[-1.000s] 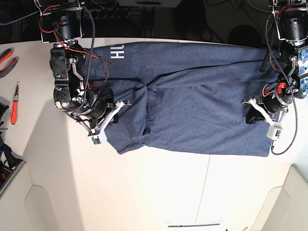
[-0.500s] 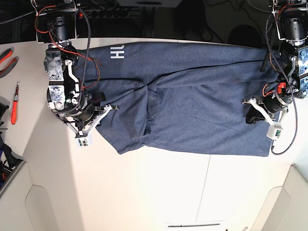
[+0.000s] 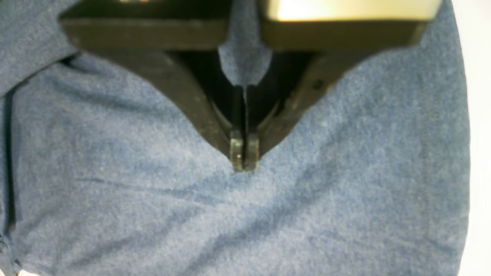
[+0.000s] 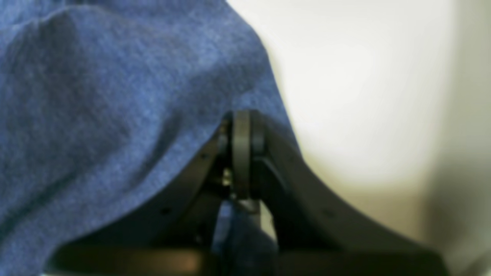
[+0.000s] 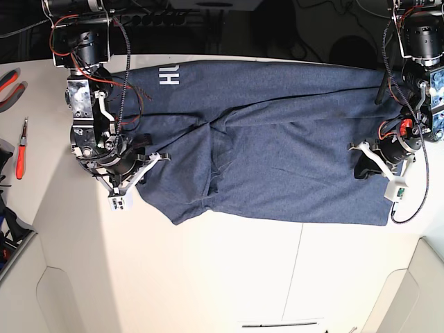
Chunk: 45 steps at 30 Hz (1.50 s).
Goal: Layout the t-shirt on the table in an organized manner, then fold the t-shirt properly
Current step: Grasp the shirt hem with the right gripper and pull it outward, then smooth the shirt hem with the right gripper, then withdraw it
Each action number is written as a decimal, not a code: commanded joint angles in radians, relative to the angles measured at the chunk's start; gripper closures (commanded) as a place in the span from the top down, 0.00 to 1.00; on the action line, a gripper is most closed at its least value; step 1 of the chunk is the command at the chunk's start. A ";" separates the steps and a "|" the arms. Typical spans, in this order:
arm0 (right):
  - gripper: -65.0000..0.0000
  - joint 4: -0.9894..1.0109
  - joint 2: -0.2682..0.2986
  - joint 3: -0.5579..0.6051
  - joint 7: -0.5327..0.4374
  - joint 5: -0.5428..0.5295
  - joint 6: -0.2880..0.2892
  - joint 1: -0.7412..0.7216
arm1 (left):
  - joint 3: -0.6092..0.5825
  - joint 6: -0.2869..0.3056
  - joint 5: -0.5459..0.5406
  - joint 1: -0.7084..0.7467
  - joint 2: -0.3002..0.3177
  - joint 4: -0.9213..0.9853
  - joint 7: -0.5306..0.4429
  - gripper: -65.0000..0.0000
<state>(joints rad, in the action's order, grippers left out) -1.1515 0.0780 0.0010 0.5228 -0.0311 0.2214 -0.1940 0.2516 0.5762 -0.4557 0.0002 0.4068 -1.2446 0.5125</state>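
The navy t-shirt (image 5: 277,152) lies spread wide across the white table (image 5: 229,277), with rumpled folds near its middle and white lettering (image 5: 168,74) at the far left. My right gripper (image 5: 144,158) is at the shirt's left edge. In the right wrist view it (image 4: 241,122) is shut on the t-shirt (image 4: 96,96), whose cloth drapes over the fingers. My left gripper (image 5: 359,169) hovers near the shirt's right end. In the left wrist view it (image 3: 241,159) is shut, its tips closed on nothing above the fabric (image 3: 345,172).
Red-handled pliers (image 5: 8,83) and a red screwdriver (image 5: 21,149) lie on the table's left side, with dark tools (image 5: 7,208) at the left edge. A thin seam (image 5: 302,270) crosses the near part of the table. Cables hang from both arms.
My right arm has drawn away to the left, taking the shirt's left edge with it. The left arm and the shirt's right end have stayed put.
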 commanded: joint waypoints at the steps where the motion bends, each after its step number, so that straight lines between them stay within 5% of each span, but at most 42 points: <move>1: 0.00 0.006 0.005 -0.002 0.030 0.020 -0.002 -0.018 | 0.006 0.004 -0.015 -0.014 0.017 -0.014 -0.024 0.00; 13: 0.00 0.179 0.005 -0.002 -0.130 0.119 -0.045 -0.313 | 0.006 0.004 -0.014 -0.014 0.017 -0.014 -0.029 0.00; 18: 0.00 0.283 0.008 -0.002 -0.102 -0.001 0.003 -0.415 | 0.006 0.004 -0.014 -0.014 0.017 -0.014 -0.038 0.00; 22: 0.00 0.143 0.009 -0.002 0.100 -0.198 0.120 -0.358 | 0.006 0.004 -0.010 -0.014 0.017 -0.014 -0.037 0.00; 29: 0.00 -0.218 0.008 -0.002 0.222 -0.196 0.122 -0.122 | 0.006 0.004 -0.010 -0.014 0.017 -0.012 -0.032 0.00; 37: 0.00 -0.256 0.008 -0.002 0.148 -0.104 0.105 0.054 | 0.006 0.004 -0.011 -0.014 0.017 -0.012 -0.022 0.00; 45: 0.00 -0.184 0.018 -0.013 0.048 -0.036 0.061 0.073 | 0.006 0.004 -0.011 -0.014 0.017 -0.012 -0.023 0.00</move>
<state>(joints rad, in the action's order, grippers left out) -1.3209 0.0891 -0.0071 0.5911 -0.0658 0.2871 -0.1047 0.2516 0.5762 -0.4534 0.0021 0.4068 -1.2423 0.5083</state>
